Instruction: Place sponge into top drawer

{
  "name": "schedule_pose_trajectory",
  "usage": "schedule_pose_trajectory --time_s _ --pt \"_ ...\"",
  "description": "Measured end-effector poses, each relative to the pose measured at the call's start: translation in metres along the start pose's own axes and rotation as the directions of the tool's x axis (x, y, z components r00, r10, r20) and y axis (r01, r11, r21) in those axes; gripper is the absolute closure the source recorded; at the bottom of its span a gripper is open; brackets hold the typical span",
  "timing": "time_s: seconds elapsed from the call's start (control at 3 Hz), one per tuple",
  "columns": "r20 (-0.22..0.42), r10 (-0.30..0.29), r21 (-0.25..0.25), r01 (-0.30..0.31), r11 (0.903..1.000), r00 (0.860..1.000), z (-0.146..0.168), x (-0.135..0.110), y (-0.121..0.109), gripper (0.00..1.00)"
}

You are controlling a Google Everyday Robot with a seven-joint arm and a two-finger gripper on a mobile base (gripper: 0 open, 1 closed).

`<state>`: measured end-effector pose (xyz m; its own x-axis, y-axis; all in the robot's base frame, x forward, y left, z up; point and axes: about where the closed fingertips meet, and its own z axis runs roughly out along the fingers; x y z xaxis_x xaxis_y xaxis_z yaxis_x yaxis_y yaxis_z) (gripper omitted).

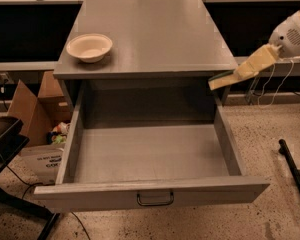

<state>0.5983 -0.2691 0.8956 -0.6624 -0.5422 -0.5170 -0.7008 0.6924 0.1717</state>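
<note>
My gripper [238, 74] reaches in from the right edge on a white arm [292, 34]. Its cream fingers [255, 64] are shut on the sponge [221, 80], pale yellow with a green layer. The sponge hangs in the air just off the right front corner of the cabinet top [155, 34], above the back right corner of the top drawer [90, 196]. The grey drawer is pulled fully out and nothing lies in it. Its dark handle [155, 200] sits at the centre of the front panel.
A round cream bowl [89, 46] stands on the cabinet top at the front left. A cardboard box [30, 109] and a black stand [2, 144] are on the floor at the left. A black bar [295, 174] lies on the floor at the right.
</note>
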Motion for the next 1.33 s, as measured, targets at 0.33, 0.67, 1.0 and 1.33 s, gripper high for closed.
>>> schedule_pose_trajectory --time_s 0.33,0.67,1.0,1.33 --pt "0.024 -0.045 -0.065 0.046 0.9968 0.999 0.037 0.025 0.011 1.00" --pt "0.065 -0.118 -0.053 0.122 0.9911 0.991 0.079 0.022 0.020 1.00" --pt "0.144 -0.164 -0.030 0.170 0.9849 0.976 0.109 0.019 0.045 1.00" --pt "0.250 -0.119 -0.065 0.139 0.9881 0.961 0.145 0.021 0.092 1.00"
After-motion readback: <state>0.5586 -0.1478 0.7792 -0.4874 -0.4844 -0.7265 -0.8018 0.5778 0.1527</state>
